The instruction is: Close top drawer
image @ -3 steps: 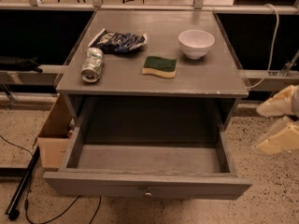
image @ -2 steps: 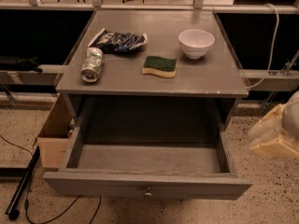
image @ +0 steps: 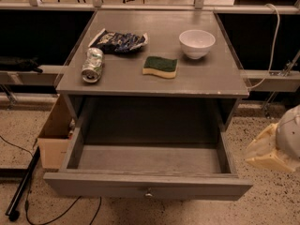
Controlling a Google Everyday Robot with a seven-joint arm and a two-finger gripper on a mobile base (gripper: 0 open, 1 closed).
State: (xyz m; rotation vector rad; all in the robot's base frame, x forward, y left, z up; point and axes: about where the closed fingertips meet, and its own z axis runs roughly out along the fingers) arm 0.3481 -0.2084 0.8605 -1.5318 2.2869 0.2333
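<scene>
The top drawer [image: 145,186] is a wide grey wooden drawer pulled far out of the grey cabinet, empty inside, with a long flat front panel and a small metal knob [image: 148,192] at centre. My gripper [image: 267,153] shows as a pale cream shape at the right edge, low beside the drawer's right front corner and apart from it.
On the cabinet top [image: 206,76] lie a crushed can [image: 93,64], a dark snack bag [image: 119,40], a green sponge [image: 161,66] and a white bowl [image: 197,43]. A cardboard box [image: 54,135] stands left of the cabinet. Cables [image: 28,191] lie on the speckled floor.
My gripper has moved down and left, from higher at the right edge to beside the drawer's right front corner. The drawer has not moved.
</scene>
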